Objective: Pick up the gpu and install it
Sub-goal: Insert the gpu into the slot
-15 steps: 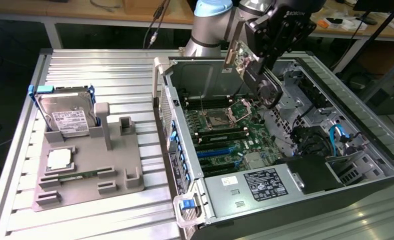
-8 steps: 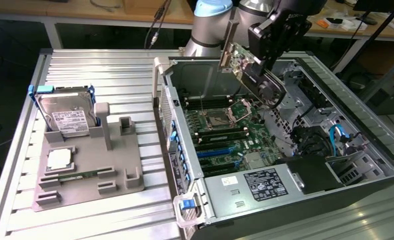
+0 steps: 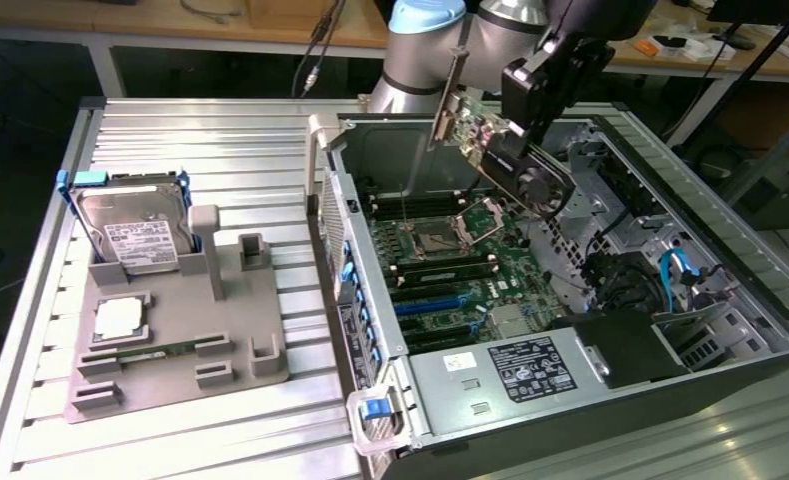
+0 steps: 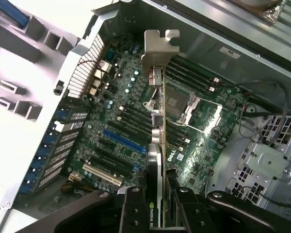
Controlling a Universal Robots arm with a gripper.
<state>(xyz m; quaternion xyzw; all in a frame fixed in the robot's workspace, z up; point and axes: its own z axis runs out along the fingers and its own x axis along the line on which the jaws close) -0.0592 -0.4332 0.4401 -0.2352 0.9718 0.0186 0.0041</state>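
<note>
The gripper (image 4: 157, 213) is clenched on the gpu (image 4: 157, 121), holding it edge-down above the motherboard (image 4: 116, 97) inside the open computer case (image 3: 330, 200). Pickup is done; the card is not yet seated.

Open air above the motherboard (image 3: 501, 258); gpu (image 3: 501, 150) hangs in it. Case walls (image 3: 330, 215) ring the motherboard; cables (image 3: 674, 272) crowd beside it.

Silver arm (image 3: 405, 88), light-blue joint cap (image 3: 428, 15), black screw-studded fingers (image 4: 134, 211).

A robotics lab: slotted aluminium bench (image 3: 167, 440); opened computer tower (image 3: 661, 410); cluttered worktables (image 3: 141, 20) behind
</note>
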